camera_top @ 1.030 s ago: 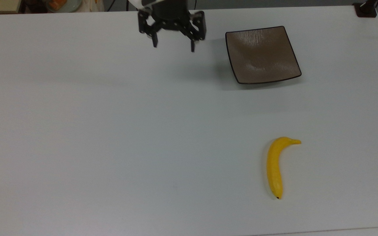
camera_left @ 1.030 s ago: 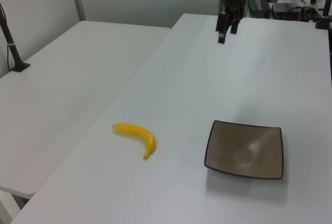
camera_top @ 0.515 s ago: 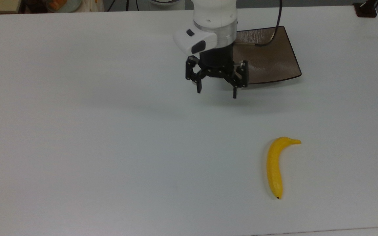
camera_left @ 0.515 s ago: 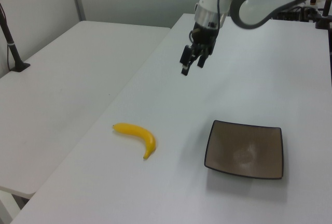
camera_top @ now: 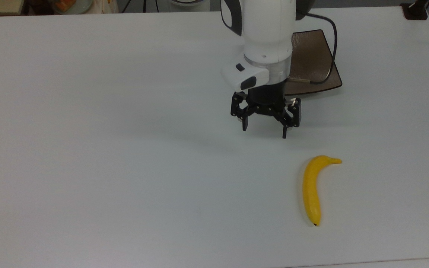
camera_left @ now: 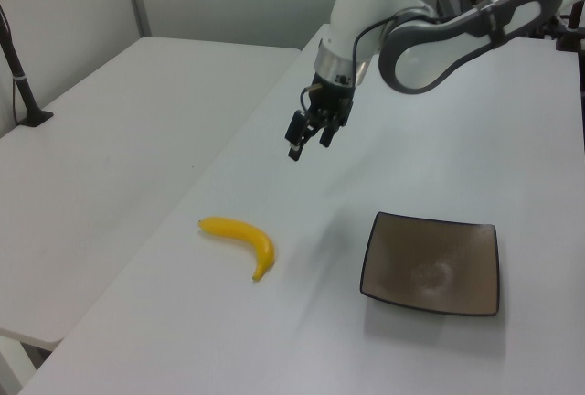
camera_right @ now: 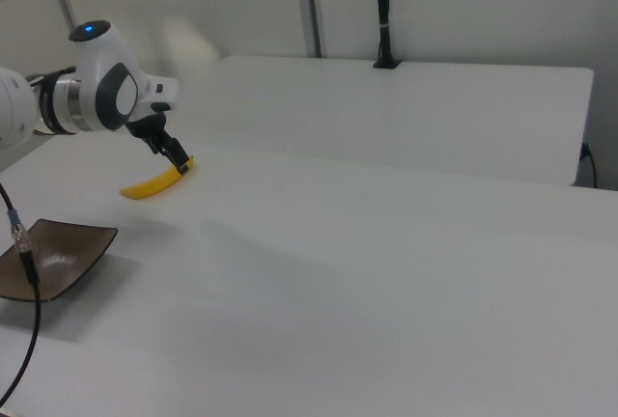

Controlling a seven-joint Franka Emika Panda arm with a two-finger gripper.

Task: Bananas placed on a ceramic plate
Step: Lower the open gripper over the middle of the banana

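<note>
White table [camera_top: 125,167], plain top. Second white table [camera_left: 101,139] sits beside it on the left view's left, narrow gap between. Black post on a square base [camera_left: 23,84] stands on that second table. Cluttered shelf or bench [camera_left: 475,2] behind, contents unclear. Grey wall panels [camera_right: 241,2].

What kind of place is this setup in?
Probably a robotics lab: a robot arm's gripper hangs over a plain white table with just a plastic-looking banana and a plate.
</note>
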